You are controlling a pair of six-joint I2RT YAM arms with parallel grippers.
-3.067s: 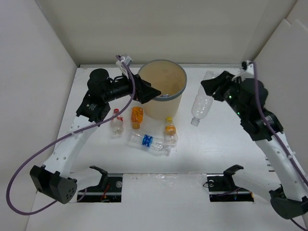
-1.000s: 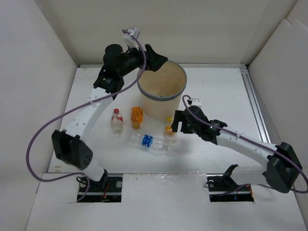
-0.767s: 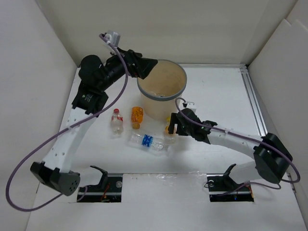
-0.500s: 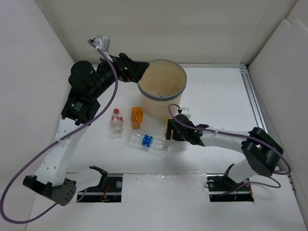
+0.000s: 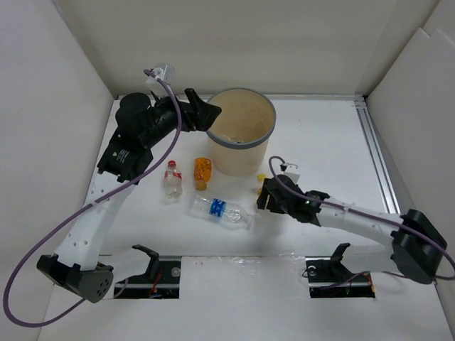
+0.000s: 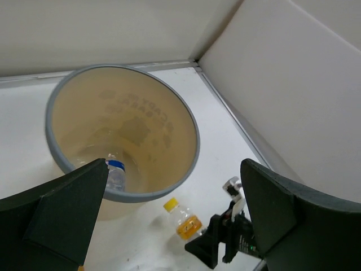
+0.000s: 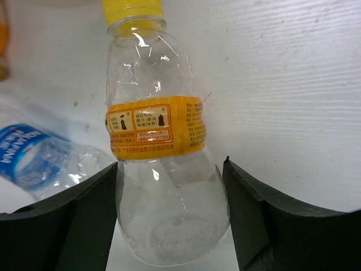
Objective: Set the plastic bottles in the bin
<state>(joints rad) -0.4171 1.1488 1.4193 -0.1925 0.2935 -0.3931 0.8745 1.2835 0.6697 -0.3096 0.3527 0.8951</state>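
The tan bin (image 5: 236, 160) stands at the back middle, and a blue-capped bottle (image 6: 116, 173) lies inside it. My left gripper (image 5: 207, 114) hovers open and empty at the bin's left rim (image 6: 193, 131). My right gripper (image 5: 266, 195) is low in front of the bin, shut on a clear bottle with a yellow cap and orange label (image 7: 155, 121); its cap (image 5: 261, 177) points toward the bin. On the table are a red-capped bottle (image 5: 171, 180), a short orange bottle (image 5: 202, 172) and a blue-labelled bottle lying flat (image 5: 220, 210).
White walls enclose the table on the left, back and right. The blue-labelled bottle (image 7: 31, 161) lies just left of the held bottle. Two black mounts (image 5: 149, 264) sit at the near edge.
My right arm came down in front of the bin, closed on the yellow-capped bottle and drew it slightly right. My left gripper swung left of the bin and back toward its rim.
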